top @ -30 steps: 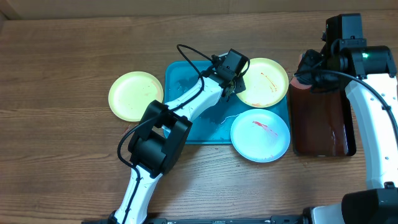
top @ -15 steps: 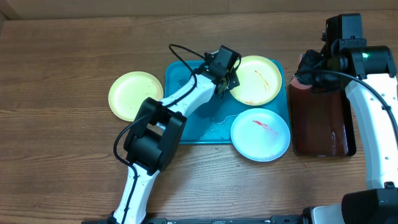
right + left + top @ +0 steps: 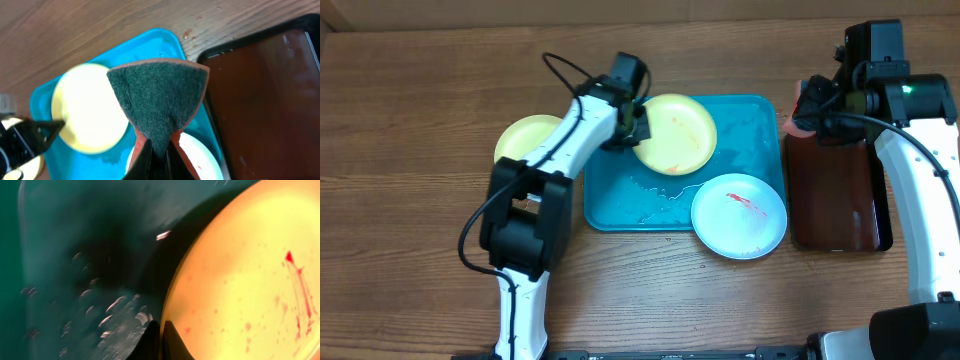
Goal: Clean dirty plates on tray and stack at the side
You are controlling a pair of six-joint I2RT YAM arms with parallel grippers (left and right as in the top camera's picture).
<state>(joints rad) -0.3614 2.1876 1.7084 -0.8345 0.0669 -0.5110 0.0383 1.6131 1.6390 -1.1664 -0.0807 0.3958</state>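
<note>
The tray (image 3: 745,140) sits mid-table with the dark tray (image 3: 835,200) just beside its right edge. One cream plate (image 3: 525,155) lies on the table left of the tray and looks clean, so I judge it the start of the stack. A second cream plate (image 3: 675,133), flecked with red sauce in the left wrist view, is over the tray's upper left, and the left gripper (image 3: 638,128) is pinched on its left rim. The white plate (image 3: 738,215), streaked red, overhangs the tray's lower right corner. The right gripper (image 3: 159,155) is clamped on a sponge (image 3: 160,95) above the trays' shared edge. Two plates seem unwiped, roughly a third done.
</note>
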